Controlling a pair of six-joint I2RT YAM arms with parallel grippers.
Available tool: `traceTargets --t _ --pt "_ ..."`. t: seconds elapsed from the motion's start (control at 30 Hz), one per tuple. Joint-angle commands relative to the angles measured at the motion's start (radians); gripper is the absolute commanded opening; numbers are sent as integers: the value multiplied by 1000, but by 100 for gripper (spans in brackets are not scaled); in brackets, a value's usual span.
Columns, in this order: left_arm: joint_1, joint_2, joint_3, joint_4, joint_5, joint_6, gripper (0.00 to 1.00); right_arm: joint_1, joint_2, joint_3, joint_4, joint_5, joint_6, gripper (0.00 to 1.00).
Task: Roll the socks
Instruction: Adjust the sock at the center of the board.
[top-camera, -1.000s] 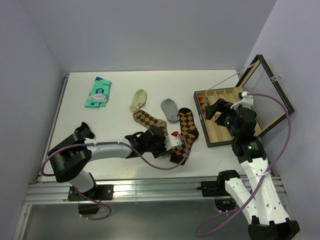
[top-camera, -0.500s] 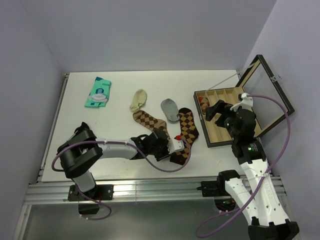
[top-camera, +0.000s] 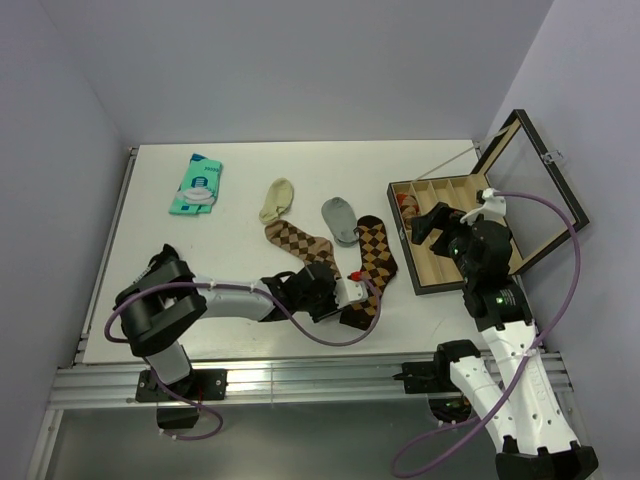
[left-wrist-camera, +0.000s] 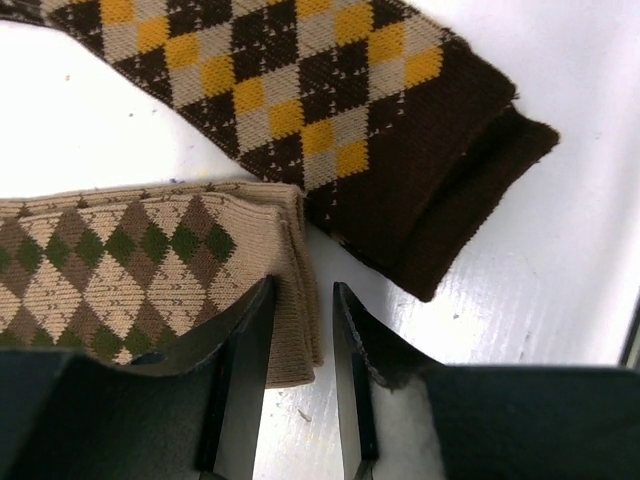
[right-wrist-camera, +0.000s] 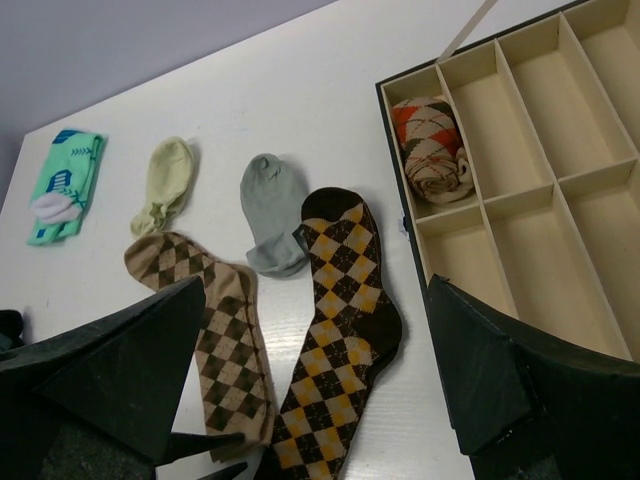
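The dark-brown socks with tan and orange diamonds (top-camera: 372, 262) lie flat in the middle of the table, also in the right wrist view (right-wrist-camera: 340, 330); their cuff shows in the left wrist view (left-wrist-camera: 400, 150). My left gripper (top-camera: 333, 298) is low on the table just left of their cuff end. Its jaws are narrowly open (left-wrist-camera: 300, 300) and straddle the cuff edge of a tan argyle sock (left-wrist-camera: 130, 270), not the dark socks. My right gripper (top-camera: 437, 222) is wide open and empty (right-wrist-camera: 318, 290), raised over the left edge of the box.
A wooden divided box (top-camera: 455, 262) with its lid (top-camera: 530, 190) open stands at the right and holds a rolled orange argyle sock (right-wrist-camera: 432, 145). A grey ankle sock (top-camera: 340, 220), a cream ankle sock (top-camera: 277, 200) and folded green socks (top-camera: 197, 184) lie farther back.
My left gripper has shifted slightly toward the near edge, at the tan sock's cuff. The right arm has barely moved.
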Motion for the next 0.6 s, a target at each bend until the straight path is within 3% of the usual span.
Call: traceTargets --t 0.0,0.57 --pt "-3 -22 -48 17 -67 15 36 3 -23 -3 6 12 -11 99" --pt "-7 -91 -98 116 -195 55 37 3 -26 -1 -2 12 -19 99"
